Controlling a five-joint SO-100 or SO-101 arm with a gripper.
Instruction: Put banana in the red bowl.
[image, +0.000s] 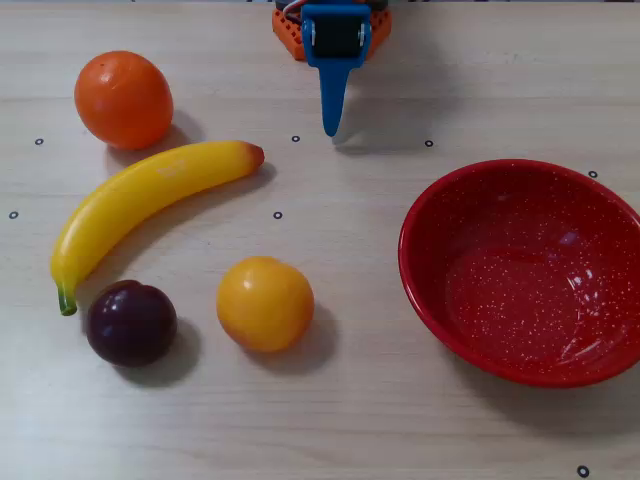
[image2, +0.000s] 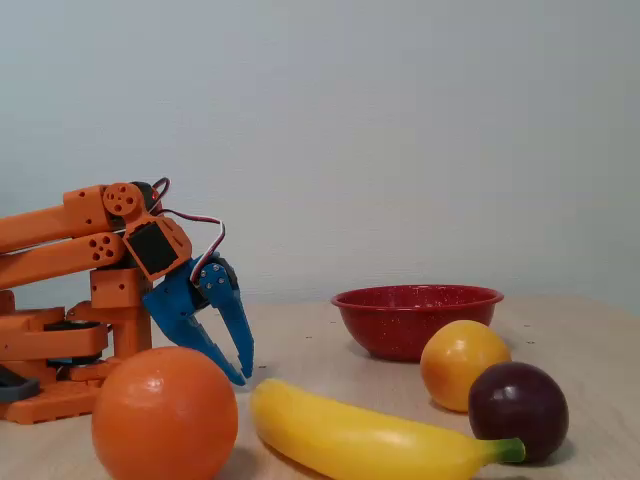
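Observation:
The banana (image: 140, 205) lies on the table at the left of the overhead view, green stem toward the front left, reddish end toward the middle; in the fixed view the banana (image2: 360, 440) lies in the foreground. The red bowl (image: 430, 290) stands empty at the right; in the fixed view the bowl (image2: 400, 325) is behind the fruits. My blue gripper (image: 330, 128) is at the table's far edge, above the surface, jaws together and empty, apart from the banana; the fixed view shows it (image2: 243, 375) pointing down.
An orange (image: 123, 99) sits behind the banana. A round yellow-orange fruit (image: 265, 303) and a dark plum (image: 131, 322) sit in front of it. The arm's orange base (image2: 60, 350) stands at the fixed view's left.

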